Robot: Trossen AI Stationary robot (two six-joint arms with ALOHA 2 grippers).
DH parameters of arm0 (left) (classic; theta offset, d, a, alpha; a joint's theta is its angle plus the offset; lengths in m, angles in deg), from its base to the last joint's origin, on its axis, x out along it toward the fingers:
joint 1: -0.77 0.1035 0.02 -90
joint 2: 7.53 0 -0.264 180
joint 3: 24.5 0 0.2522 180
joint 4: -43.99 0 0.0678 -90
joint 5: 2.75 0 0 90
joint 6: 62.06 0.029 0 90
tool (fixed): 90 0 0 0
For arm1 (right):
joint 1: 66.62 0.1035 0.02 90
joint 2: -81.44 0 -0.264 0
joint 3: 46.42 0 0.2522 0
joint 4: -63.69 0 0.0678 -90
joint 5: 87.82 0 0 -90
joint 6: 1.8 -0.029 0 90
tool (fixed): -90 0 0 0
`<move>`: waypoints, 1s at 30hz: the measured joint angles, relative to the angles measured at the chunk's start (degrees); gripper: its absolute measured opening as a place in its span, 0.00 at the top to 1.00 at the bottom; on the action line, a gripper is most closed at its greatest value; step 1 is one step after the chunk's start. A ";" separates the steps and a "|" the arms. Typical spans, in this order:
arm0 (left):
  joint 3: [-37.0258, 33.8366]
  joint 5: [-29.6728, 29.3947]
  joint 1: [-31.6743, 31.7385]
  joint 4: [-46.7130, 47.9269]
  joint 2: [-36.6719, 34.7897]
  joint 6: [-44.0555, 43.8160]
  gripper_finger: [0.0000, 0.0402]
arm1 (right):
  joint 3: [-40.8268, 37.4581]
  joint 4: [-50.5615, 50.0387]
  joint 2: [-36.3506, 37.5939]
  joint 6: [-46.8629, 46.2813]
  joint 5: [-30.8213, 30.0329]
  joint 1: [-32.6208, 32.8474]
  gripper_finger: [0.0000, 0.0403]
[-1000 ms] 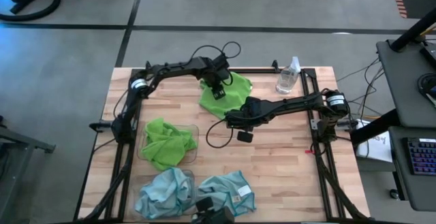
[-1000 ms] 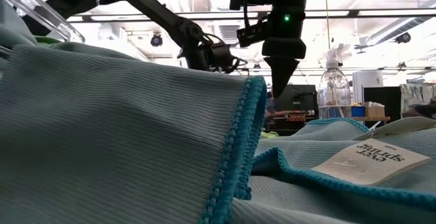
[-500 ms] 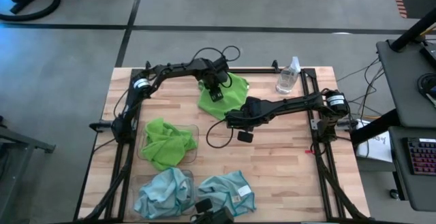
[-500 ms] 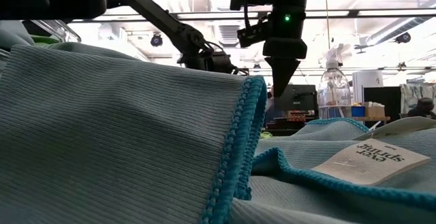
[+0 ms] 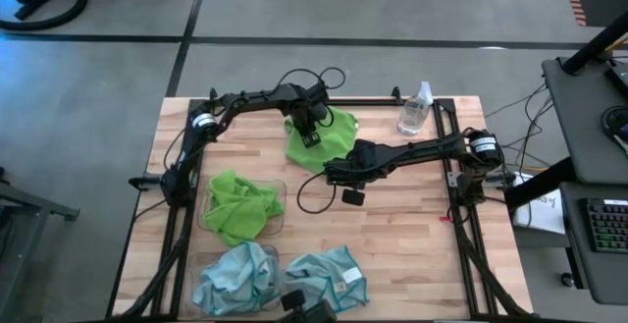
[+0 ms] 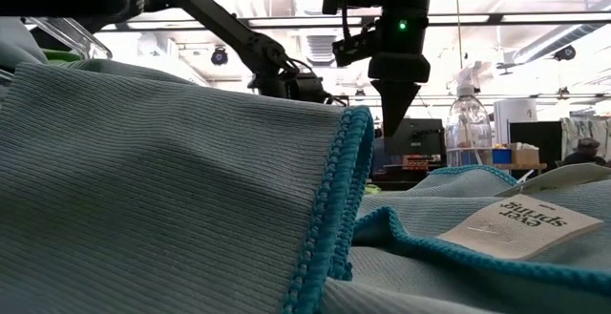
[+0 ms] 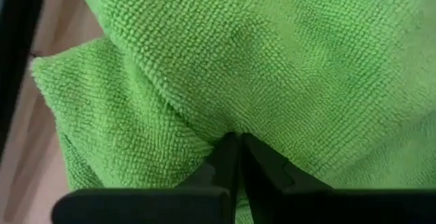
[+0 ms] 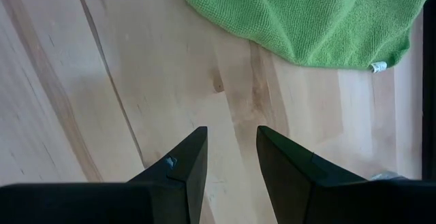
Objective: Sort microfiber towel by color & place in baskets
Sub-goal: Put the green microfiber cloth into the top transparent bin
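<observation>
Bare wood table (image 5: 412,235) lies open across the near right half; nothing stands there. At the far edge a spray bottle (image 5: 416,109) stands upright, near the loose green towel (image 5: 329,138). The left gripper (image 5: 312,133), fingers pinched together on that towel's fabric, and the right arm (image 5: 407,153), stretched across the middle, crowd the centre. The right gripper (image 8: 231,157), jaws apart, hangs over bare wood beside the towel. Two baskets (image 5: 281,197) fill the near left, one holding green cloth (image 5: 238,205), one blue (image 5: 235,276); another blue towel (image 5: 329,274) lies just beside.
</observation>
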 joint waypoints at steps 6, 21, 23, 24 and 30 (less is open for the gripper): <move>0.00 4.37 -0.10 1.52 -1.97 -0.03 1.00 | 0.00 0.07 0.00 0.00 0.00 0.00 0.69; 0.00 3.99 -0.25 -0.43 -6.17 0.26 1.00 | -0.02 0.13 0.00 -0.17 -0.02 0.00 0.69; -0.07 4.09 -0.25 -2.18 -6.11 0.64 0.98 | -0.02 0.09 0.00 -0.14 -0.02 0.00 0.69; -0.06 4.15 -0.25 -3.55 -6.11 0.63 0.97 | -0.02 0.11 0.00 -0.12 -0.02 0.00 0.69; 3.93 4.17 -0.01 -5.68 -5.67 0.93 0.85 | -0.02 0.07 0.00 -0.13 0.00 0.00 0.69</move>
